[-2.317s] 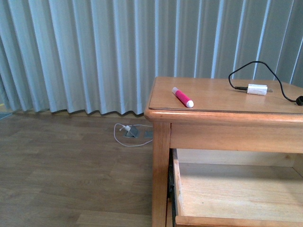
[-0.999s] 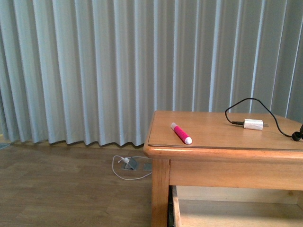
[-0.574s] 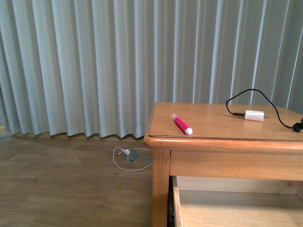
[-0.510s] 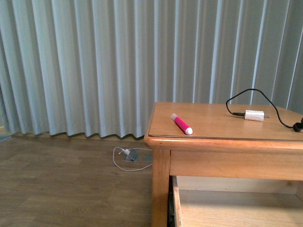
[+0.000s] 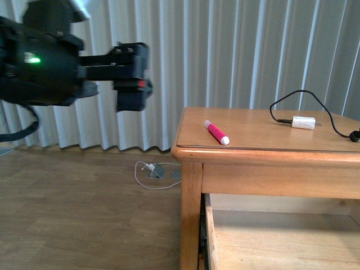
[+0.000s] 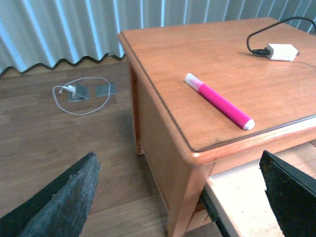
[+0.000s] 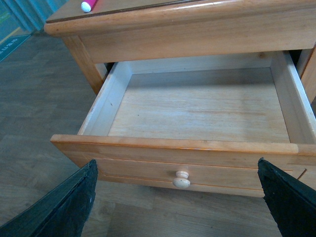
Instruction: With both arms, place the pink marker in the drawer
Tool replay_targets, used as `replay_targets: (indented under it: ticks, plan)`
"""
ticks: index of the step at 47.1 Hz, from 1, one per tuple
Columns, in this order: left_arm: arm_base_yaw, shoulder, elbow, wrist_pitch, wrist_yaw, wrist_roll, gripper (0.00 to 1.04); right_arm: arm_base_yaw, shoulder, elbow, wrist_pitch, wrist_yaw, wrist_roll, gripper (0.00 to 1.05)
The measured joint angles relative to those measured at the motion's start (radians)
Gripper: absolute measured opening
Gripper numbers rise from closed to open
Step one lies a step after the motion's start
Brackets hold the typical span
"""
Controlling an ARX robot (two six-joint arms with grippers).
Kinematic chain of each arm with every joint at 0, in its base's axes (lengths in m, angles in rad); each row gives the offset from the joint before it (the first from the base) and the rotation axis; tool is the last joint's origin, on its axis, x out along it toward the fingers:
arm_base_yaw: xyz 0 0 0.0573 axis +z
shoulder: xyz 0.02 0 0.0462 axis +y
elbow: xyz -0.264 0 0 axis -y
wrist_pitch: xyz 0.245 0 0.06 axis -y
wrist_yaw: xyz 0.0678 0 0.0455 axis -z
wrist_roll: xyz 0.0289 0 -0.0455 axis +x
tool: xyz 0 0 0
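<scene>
Gaping drawer (image 7: 197, 144) bare; pink marker (image 5: 216, 132) on tabletop (image 5: 264, 142); left claw (image 6: 177, 154), right claw (image 7: 177, 162) spread.

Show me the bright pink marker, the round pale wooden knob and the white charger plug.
bright pink marker (image 6: 219, 100), left wrist view, pink barrel.
round pale wooden knob (image 7: 181, 180), right wrist view, front face.
white charger plug (image 5: 304, 122), front view, white body.

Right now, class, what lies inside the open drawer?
The drawer shows only its bare plank bottom; the pink marker lies on the tabletop above. A strip behind its front is hidden.
</scene>
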Motion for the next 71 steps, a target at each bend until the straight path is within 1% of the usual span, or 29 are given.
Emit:
replay_targets:
  ticks: [4,14,21,30,40,50,62,64,66,69,71]
  plan:
    - [-0.029,0.078,0.086,-0.019,-0.021,0.005,0.99,0.0,0.0,0.0,0.0,0.0,0.0,0.96]
    - [-0.087,0.347,0.399,-0.121,-0.056,0.003,0.99,0.0,0.0,0.0,0.0,0.0,0.0,0.96]
    - [-0.128,0.478,0.552,-0.193,-0.064,0.0,0.99,0.0,0.0,0.0,0.0,0.0,0.0,0.96]
    - [-0.159,0.57,0.668,-0.254,-0.093,-0.004,0.99,0.0,0.0,0.0,0.0,0.0,0.0,0.96]
    - [-0.174,0.645,0.78,-0.372,-0.173,0.0,0.99,0.0,0.0,0.0,0.0,0.0,0.0,0.96]
    - [-0.177,0.7,0.858,-0.43,-0.195,-0.001,0.99,0.0,0.0,0.0,0.0,0.0,0.0,0.96]
    - [-0.181,0.719,0.901,-0.481,-0.19,-0.003,0.99,0.0,0.0,0.0,0.0,0.0,0.0,0.96]
    - [-0.182,0.719,0.903,-0.486,-0.189,-0.003,0.94,0.0,0.0,0.0,0.0,0.0,0.0,0.96]
    - [-0.182,0.719,0.904,-0.494,-0.189,-0.002,0.87,0.0,0.0,0.0,0.0,0.0,0.0,0.96]
    - [-0.183,0.718,0.904,-0.499,-0.188,-0.001,0.8,0.0,0.0,0.0,0.0,0.0,0.0,0.96]
    - [-0.184,0.718,0.904,-0.502,-0.189,0.0,0.73,0.0,0.0,0.0,0.0,0.0,0.0,0.96]
